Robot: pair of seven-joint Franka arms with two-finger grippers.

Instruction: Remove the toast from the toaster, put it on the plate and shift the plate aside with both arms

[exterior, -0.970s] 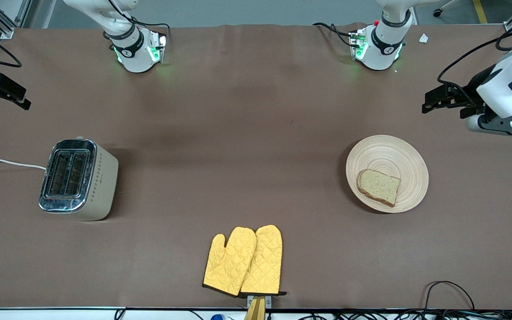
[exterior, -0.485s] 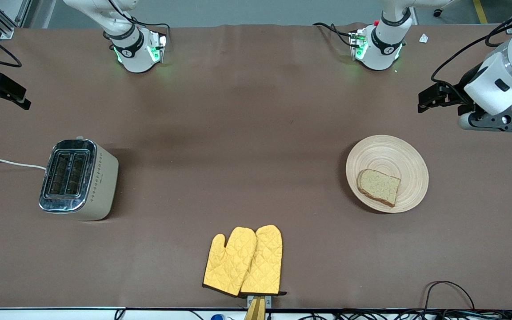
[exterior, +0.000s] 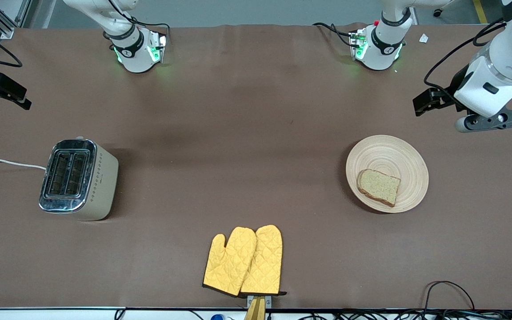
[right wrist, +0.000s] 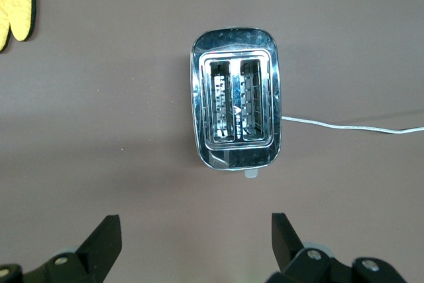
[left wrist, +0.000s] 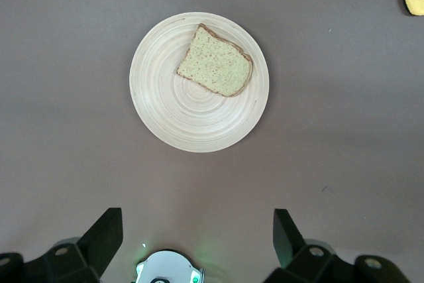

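The toast [exterior: 378,186] lies on the round light-wood plate [exterior: 387,153], on the part of it nearer the front camera. Both also show in the left wrist view, the toast [left wrist: 215,61] on the plate [left wrist: 192,120]. My left gripper [exterior: 421,106] is up in the air over bare table beside the plate, toward the left arm's end. It is open and empty [left wrist: 197,215]. My right gripper [exterior: 14,95] hangs high at the right arm's end of the table, above the toaster's end. It is open and empty [right wrist: 195,220].
A chrome-topped toaster [exterior: 78,178] with two empty slots [right wrist: 235,107] stands at the right arm's end, its white cord [exterior: 7,162] running off the table. Two yellow oven mitts [exterior: 245,260] lie near the front edge. Cables [exterior: 449,289] lie along that edge.
The left arm's wrist has turned and its gripper has shifted a little toward the table's middle. The right arm, plate and toast have not moved.
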